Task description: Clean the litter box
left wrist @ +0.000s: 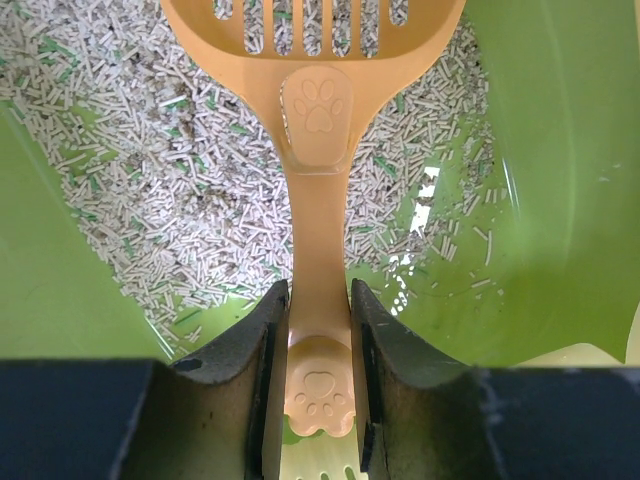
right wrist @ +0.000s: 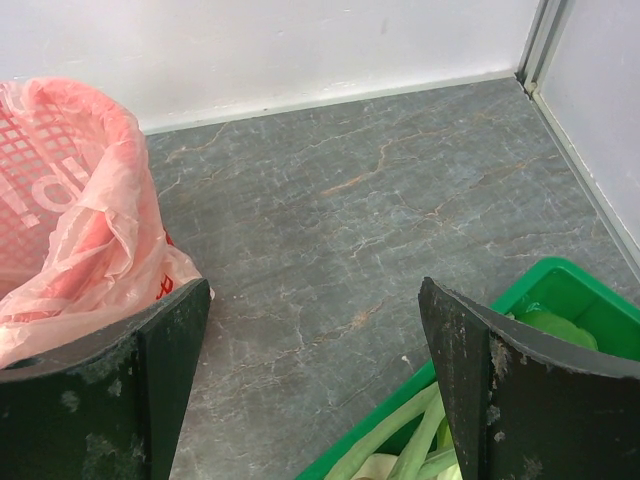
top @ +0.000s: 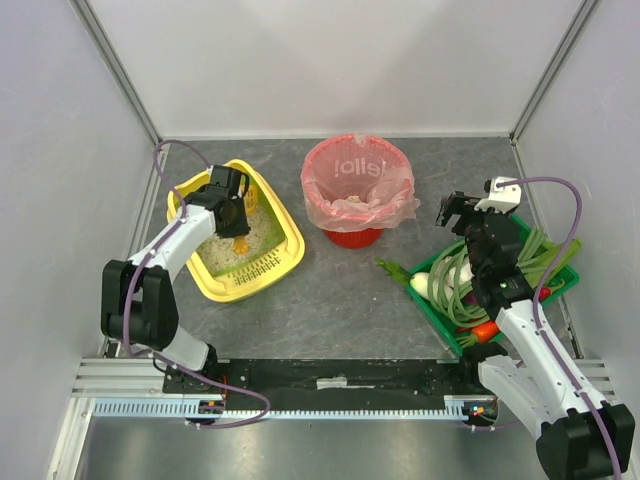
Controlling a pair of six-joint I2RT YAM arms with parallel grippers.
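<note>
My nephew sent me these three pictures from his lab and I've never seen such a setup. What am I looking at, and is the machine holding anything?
These are two robot arms bolted at the near edge of a grey table. The wide picture looks down from above and behind them. The other two come from small cameras on each wrist, so the dark shapes at the bottom are that arm's own fingers.

On the table sit a yellow litter box with pale litter, a red bin lined with a pink bag, and a green tray of vegetables.

The left gripper is down inside the litter box, shut on the handle of an orange slotted scoop with paw prints on it. The right gripper hangs wide open and holds nothing, between the bin and the vegetable tray.
</note>
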